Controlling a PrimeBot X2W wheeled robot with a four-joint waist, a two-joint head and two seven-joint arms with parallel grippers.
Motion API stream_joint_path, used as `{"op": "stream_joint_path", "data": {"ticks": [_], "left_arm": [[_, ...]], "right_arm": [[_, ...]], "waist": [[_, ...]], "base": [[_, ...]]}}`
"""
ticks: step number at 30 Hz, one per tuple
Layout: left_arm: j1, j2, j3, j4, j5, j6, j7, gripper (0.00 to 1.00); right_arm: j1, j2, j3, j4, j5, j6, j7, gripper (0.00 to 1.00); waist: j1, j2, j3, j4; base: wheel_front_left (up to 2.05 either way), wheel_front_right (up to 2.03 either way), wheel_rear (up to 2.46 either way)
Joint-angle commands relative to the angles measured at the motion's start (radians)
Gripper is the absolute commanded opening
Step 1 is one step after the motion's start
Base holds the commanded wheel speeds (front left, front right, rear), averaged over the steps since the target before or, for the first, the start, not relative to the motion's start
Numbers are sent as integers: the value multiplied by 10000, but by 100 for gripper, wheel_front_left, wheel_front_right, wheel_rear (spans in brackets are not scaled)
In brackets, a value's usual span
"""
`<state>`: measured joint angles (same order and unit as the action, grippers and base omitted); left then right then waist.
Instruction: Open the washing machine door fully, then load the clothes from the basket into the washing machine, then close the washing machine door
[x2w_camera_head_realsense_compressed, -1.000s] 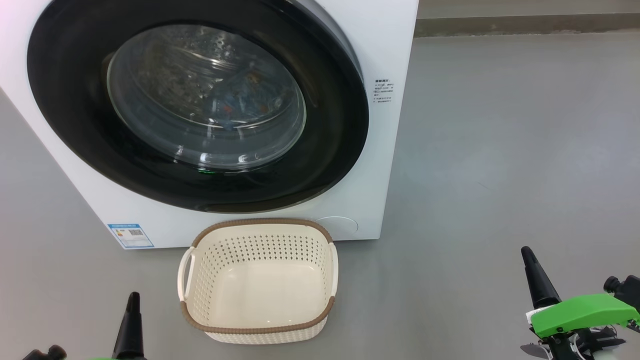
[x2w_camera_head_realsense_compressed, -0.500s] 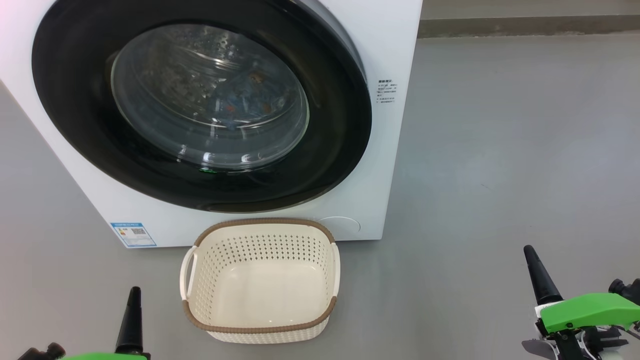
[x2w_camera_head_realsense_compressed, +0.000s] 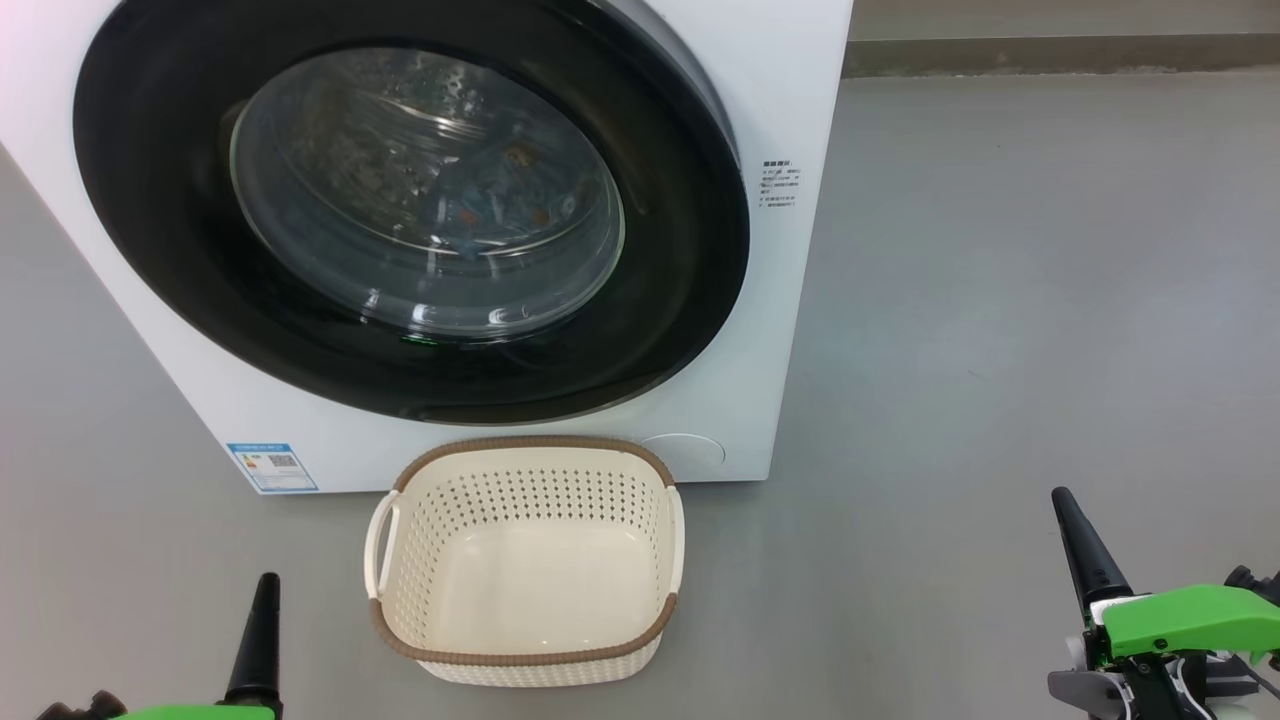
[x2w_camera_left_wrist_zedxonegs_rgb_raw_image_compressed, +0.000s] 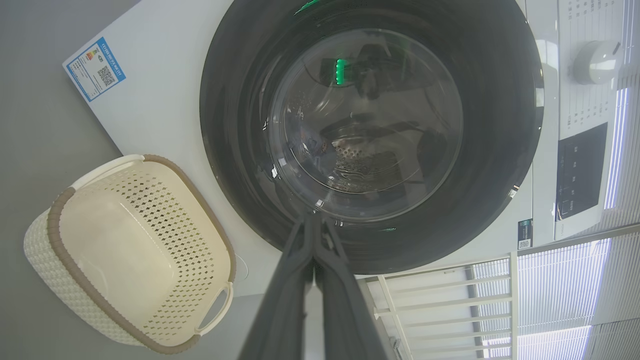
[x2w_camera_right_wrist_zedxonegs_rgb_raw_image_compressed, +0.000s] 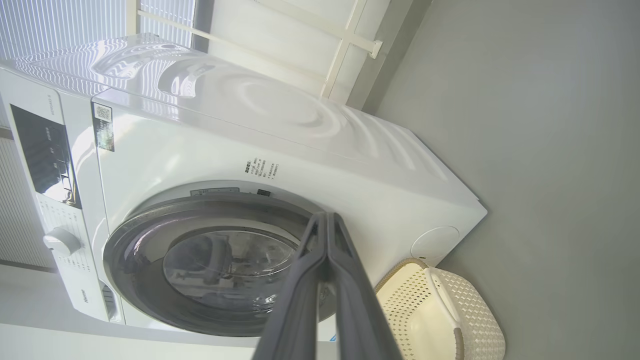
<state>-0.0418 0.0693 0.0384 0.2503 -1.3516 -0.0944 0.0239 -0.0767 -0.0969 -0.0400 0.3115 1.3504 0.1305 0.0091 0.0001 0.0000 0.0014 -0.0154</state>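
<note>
The white washing machine (x2w_camera_head_realsense_compressed: 790, 330) stands ahead, its round black door (x2w_camera_head_realsense_compressed: 690, 290) closed flat against the front. Through the glass window the blue clothes (x2w_camera_head_realsense_compressed: 500, 200) with small orange marks lie inside the drum. The cream basket (x2w_camera_head_realsense_compressed: 525, 655) with a brown rim sits on the floor right below the door, with nothing in it. My left gripper (x2w_camera_head_realsense_compressed: 266, 590) is at the lower left, shut, holding nothing. My right gripper (x2w_camera_head_realsense_compressed: 1062, 503) is at the lower right, shut and holding nothing too. Both hang well back from the machine. In the wrist views the fingers (x2w_camera_left_wrist_zedxonegs_rgb_raw_image_compressed: 312, 235) (x2w_camera_right_wrist_zedxonegs_rgb_raw_image_compressed: 327, 225) are pressed together.
Grey floor (x2w_camera_head_realsense_compressed: 1000, 300) stretches wide to the right of the machine up to a wall skirting (x2w_camera_head_realsense_compressed: 1060, 55). A blue label (x2w_camera_head_realsense_compressed: 272, 466) sits at the machine's lower left front corner. A white rail frame (x2w_camera_left_wrist_zedxonegs_rgb_raw_image_compressed: 450, 295) and window blinds stand behind the machine.
The picture has shifted slightly right, so the camera has moved. Both grippers stay shut and low; door and basket have not moved.
</note>
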Motion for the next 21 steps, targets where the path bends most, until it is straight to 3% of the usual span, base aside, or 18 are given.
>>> {"op": "stream_joint_path", "data": {"ticks": [1, 21], "left_arm": [[-487, 52, 313, -342, -248, 1, 85, 0], [-614, -124, 647, -466, -1930, 70, 671, 0]], "right_arm": [[-428, -73, 44, -321, 295, 8, 96, 0], [-448, 165, -336, -492, 2123, 4, 632, 0]], "waist": [[-1, 0, -1, 6], [-1, 0, -22, 112]], "base": [[0, 0, 0], [0, 0, 0]]}}
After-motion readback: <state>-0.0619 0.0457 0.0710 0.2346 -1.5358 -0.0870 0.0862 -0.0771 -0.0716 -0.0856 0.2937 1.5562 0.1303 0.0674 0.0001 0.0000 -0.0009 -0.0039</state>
